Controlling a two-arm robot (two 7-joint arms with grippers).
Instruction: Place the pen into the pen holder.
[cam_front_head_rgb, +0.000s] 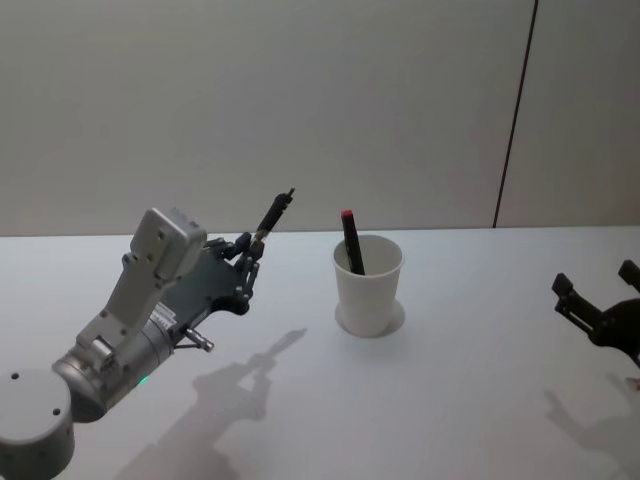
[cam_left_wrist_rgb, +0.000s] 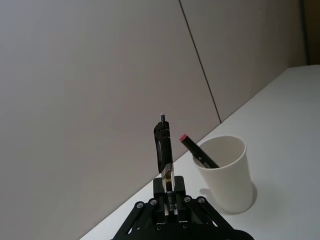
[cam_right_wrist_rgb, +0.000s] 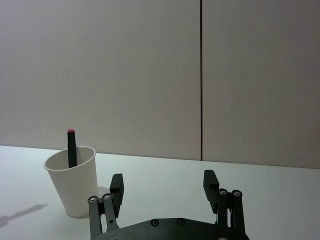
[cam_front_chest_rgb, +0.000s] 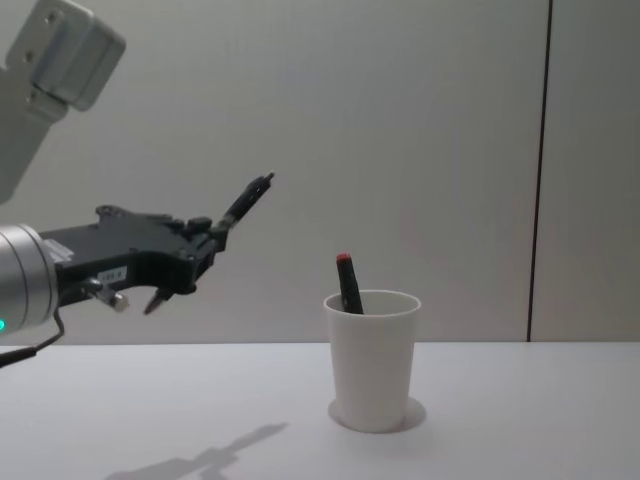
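Risk at this stage lay in the thin hold and the slant of the black pen (cam_front_head_rgb: 273, 215): the left gripper (cam_front_head_rgb: 255, 245) pinched it only at its lower end, so most of the shaft stood free, pointing upward and away from the robot. Judged from that, a small slip between the fingers could swing the pen or drop it onto the table (cam_front_head_rgb: 450, 400) short of the cup (cam_front_head_rgb: 368, 290). A second hazard was the red-capped pen (cam_front_head_rgb: 352, 242) already standing in the cup on the side nearer the left gripper. An incoming end could strike it or the rim, and so light a paper cup would probably tip or slide. The free end also pointed up, so the wrist would need turning before any lowering, which would test the grip. The left arm reached in from the left, its gripper raised above rim height, left of the cup and apart from it. The right gripper (cam_front_head_rgb: 596, 282) was held above the table on the right, well apart from the cup, fingers spread and holding nothing.
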